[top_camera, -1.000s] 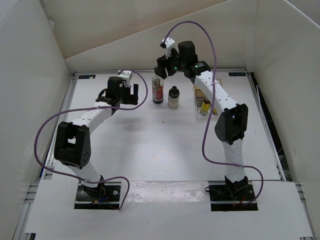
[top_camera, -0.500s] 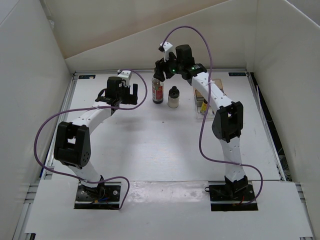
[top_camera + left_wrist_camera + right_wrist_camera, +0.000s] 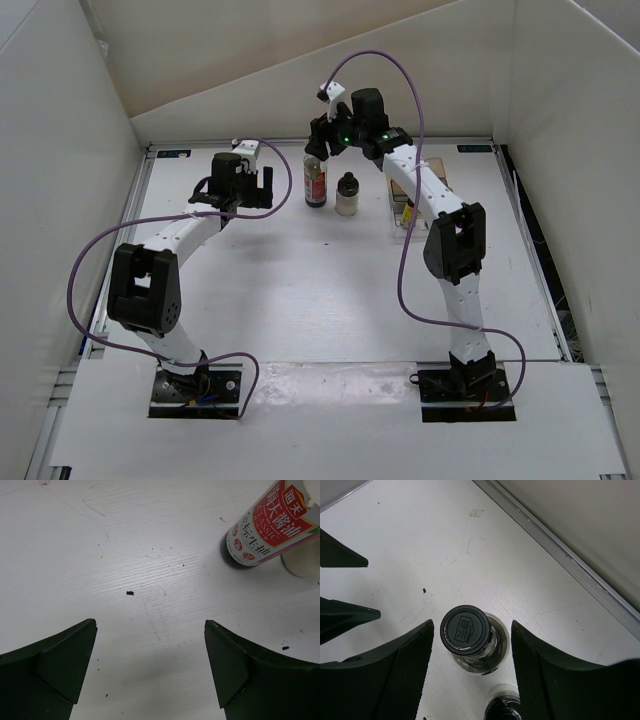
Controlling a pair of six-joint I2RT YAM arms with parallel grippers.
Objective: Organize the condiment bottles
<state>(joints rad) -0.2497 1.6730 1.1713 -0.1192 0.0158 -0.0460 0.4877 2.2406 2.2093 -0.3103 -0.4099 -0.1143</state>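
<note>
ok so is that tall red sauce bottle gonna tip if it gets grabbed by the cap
Likely tippy: the tall bottle stands upright on a narrow base, so a sideways nudge at its black cap could topple it. Its dark fill suggests some weight low down, which may help. The round body would probably roll if it fell.

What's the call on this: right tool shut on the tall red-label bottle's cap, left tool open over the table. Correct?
Not quite. The right tool is open, not shut: the right wrist view shows its fingers spread on either side of the black cap of the tall red-label bottle, not gripping it. The left tool is open over the table, as you said.
</note>
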